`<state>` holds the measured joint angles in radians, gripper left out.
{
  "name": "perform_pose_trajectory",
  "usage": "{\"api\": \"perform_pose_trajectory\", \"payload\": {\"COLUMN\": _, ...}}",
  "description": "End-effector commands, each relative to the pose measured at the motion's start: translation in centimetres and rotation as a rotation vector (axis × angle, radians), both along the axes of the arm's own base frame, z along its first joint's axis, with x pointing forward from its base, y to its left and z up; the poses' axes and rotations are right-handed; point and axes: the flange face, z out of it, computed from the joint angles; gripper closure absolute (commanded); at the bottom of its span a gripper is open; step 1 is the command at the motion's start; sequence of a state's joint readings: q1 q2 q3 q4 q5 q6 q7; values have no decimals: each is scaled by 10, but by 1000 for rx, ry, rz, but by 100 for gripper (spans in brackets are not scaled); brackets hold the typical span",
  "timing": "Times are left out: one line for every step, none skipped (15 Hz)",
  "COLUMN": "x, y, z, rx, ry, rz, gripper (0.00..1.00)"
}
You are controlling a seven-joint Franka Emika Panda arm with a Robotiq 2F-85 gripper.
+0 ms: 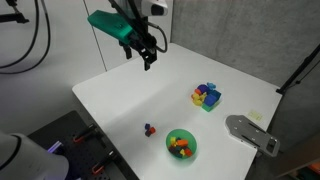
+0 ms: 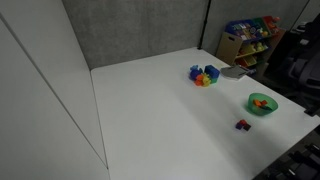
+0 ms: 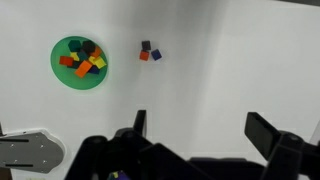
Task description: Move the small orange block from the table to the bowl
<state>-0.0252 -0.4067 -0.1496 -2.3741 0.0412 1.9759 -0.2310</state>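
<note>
While the gripper hangs high over the far part of the table, its jaws stand wide apart and hold nothing; the wrist view shows both fingers with bare white between them. From there the orange block lies ahead and a little to the left in the wrist view, well apart from the fingers. In an exterior view it sits toward the near edge. As it is a cube, I judge no one axis favours the grip. A dark block and a blue block sit just beside it, perhaps touching, so they crowd the jaws' way in. The bowl, already holding blocks, stands near on the far side. A pile and a plate lie off the path.
</note>
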Motion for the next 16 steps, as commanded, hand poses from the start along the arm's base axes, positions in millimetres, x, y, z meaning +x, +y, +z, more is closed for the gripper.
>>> {"api": "perform_pose_trajectory", "payload": {"x": 12, "y": -11, "z": -31, "rx": -25, "ry": -5, "rz": -78, "gripper": 0}}
{"api": "perform_pose_trajectory", "payload": {"x": 15, "y": -15, "z": -44, "rx": -22, "ry": 3, "rz": -110, "gripper": 0}}
{"api": "perform_pose_trajectory", "payload": {"x": 18, "y": -20, "z": -54, "rx": -28, "ry": 4, "rz": -142, "gripper": 0}}
{"api": "perform_pose_trajectory", "payload": {"x": 20, "y": -23, "z": -68, "rx": -29, "ry": 10, "rz": -166, "gripper": 0}}
{"api": "perform_pose_trajectory", "payload": {"x": 23, "y": -27, "z": -80, "rx": -34, "ry": 10, "rz": -191, "gripper": 0}}
{"api": "perform_pose_trajectory", "payload": {"x": 26, "y": -30, "z": -92, "rx": -40, "ry": 9, "rz": -209, "gripper": 0}}
{"api": "perform_pose_trajectory", "payload": {"x": 29, "y": -33, "z": -106, "rx": -49, "ry": 15, "rz": -223, "gripper": 0}}
{"api": "perform_pose_trajectory", "payload": {"x": 32, "y": -36, "z": -119, "rx": -56, "ry": 18, "rz": -238, "gripper": 0}}
{"api": "perform_pose_trajectory", "payload": {"x": 35, "y": -37, "z": -132, "rx": -58, "ry": 22, "rz": -247, "gripper": 0}}
{"api": "perform_pose_trajectory", "payload": {"x": 37, "y": -39, "z": -146, "rx": -67, "ry": 22, "rz": -260, "gripper": 0}}
{"api": "perform_pose_trajectory", "payload": {"x": 40, "y": -40, "z": -161, "rx": -71, "ry": 26, "rz": -268, "gripper": 0}}
{"api": "perform_pose_trajectory", "payload": {"x": 42, "y": -41, "z": -174, "rx": -75, "ry": 29, "rz": -275, "gripper": 0}}
{"api": "perform_pose_trajectory", "payload": {"x": 45, "y": -42, "z": -189, "rx": -83, "ry": 34, "rz": -282, "gripper": 0}}
{"api": "perform_pose_trajectory", "payload": {"x": 47, "y": -43, "z": -205, "rx": -87, "ry": 42, "rz": -288, "gripper": 0}}
{"api": "perform_pose_trajectory", "payload": {"x": 48, "y": -43, "z": -219, "rx": -92, "ry": 48, "rz": -294, "gripper": 0}}
{"api": "perform_pose_trajectory", "payload": {"x": 49, "y": -43, "z": -236, "rx": -101, "ry": 53, "rz": -294, "gripper": 0}}
